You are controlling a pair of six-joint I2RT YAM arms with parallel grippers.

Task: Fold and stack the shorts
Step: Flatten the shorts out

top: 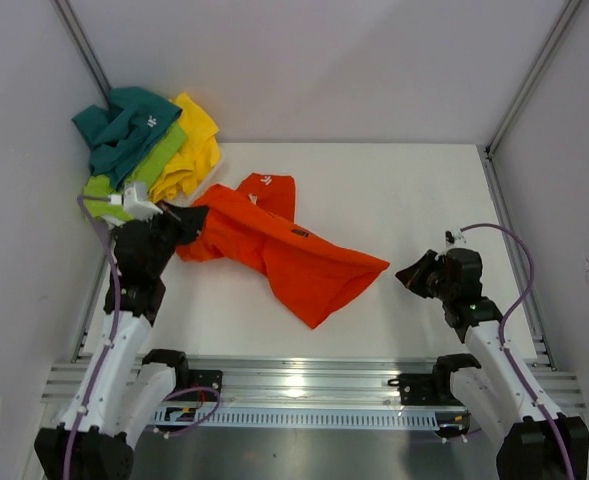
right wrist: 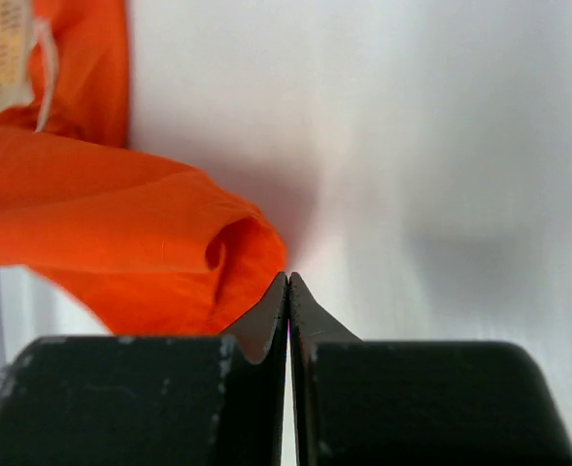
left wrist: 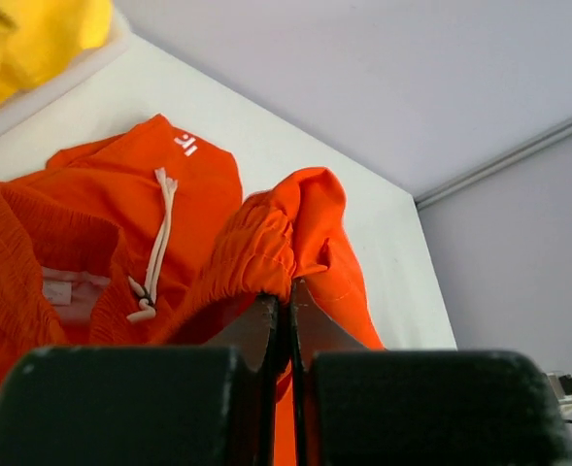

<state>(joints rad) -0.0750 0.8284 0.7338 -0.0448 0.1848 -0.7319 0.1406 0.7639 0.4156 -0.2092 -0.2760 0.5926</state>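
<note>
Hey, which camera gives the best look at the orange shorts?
Top external: the orange shorts show nearly whole, spread across the table. Left wrist shows the waistband and drawstring close up; right wrist just a rolled edge.

Top view: we find bright, even light from above, and the white table [top: 414, 200] shows almost no texture. Shadows are soft and short, with a faint one along the edge of the orange shorts [top: 304, 260]. A glare streak lies on the metal rail [top: 304, 385] at the near edge.

Left wrist view: fabric is sharp and its weave shows. The left gripper [left wrist: 287, 309] is dark and underexposed at the bottom.

Right wrist view: we see the table washed out to white, with a grey smudge of shadow. The shorts are soft and out of focus. The right gripper [right wrist: 287, 291] is black with crisp edges.
</note>
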